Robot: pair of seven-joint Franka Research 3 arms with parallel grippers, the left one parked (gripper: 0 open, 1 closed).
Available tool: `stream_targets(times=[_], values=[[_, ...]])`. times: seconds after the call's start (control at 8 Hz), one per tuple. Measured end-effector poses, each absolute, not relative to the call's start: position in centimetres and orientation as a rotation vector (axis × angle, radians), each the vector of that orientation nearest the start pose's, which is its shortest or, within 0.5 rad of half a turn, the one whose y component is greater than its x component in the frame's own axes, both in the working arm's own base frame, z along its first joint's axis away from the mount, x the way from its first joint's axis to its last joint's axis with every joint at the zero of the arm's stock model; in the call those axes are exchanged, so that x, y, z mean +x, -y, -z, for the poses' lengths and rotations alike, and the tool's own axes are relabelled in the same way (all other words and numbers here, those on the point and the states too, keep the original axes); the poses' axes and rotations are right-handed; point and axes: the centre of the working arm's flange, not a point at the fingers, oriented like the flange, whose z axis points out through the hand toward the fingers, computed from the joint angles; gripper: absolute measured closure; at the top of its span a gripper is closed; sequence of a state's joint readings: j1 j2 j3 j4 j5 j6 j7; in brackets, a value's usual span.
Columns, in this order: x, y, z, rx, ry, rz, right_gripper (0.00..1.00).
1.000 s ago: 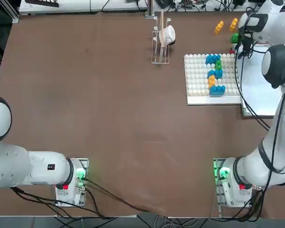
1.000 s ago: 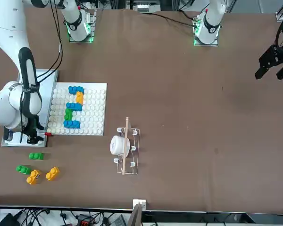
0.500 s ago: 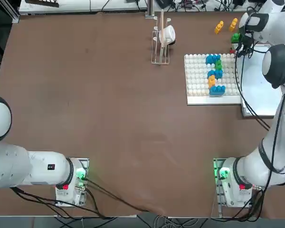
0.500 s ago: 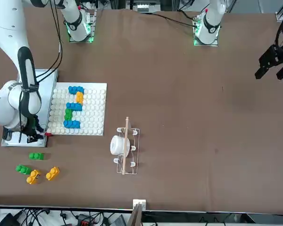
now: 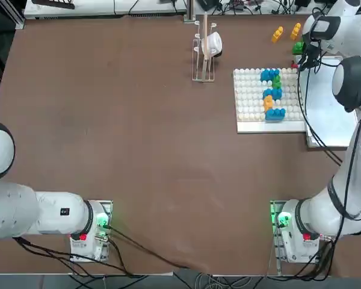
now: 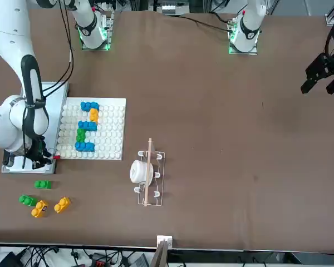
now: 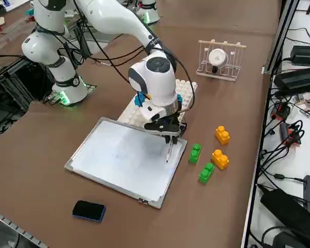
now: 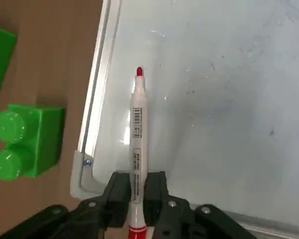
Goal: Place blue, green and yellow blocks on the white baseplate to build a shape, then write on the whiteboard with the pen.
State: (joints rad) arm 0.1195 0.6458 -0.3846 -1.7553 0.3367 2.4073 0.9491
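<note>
A wire rack (image 5: 203, 57) holding a white cup (image 5: 213, 43); a dark eraser (image 7: 89, 210) lies apart.

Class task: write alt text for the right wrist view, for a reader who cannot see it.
The right gripper is shut on the pen, its red tip pointing out over the whiteboard near the silver frame. Two green blocks lie on the brown table beside the board.

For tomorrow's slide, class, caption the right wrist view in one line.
Right gripper shut on the pen, red tip poised over the whiteboard beside a green block.
</note>
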Motion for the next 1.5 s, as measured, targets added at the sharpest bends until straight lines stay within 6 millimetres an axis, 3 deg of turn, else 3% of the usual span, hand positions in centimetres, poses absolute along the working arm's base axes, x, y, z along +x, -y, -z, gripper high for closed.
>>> stream_targets(times=[0.25, 0.75, 1.0, 1.25, 1.5], values=[[65.1, 15.0, -24.8, -2.429, -1.93, 0.025, 0.81], [63.9, 16.1, -32.3, -2.374, -1.743, -0.236, 0.81], [62.1, 20.5, -33.4, -2.239, -1.625, -0.351, 0.81], [59.0, 25.9, -33.3, -2.064, -1.541, -0.44, 0.81], [56.0, 29.8, -32.7, -1.901, -1.497, -0.512, 0.81]])
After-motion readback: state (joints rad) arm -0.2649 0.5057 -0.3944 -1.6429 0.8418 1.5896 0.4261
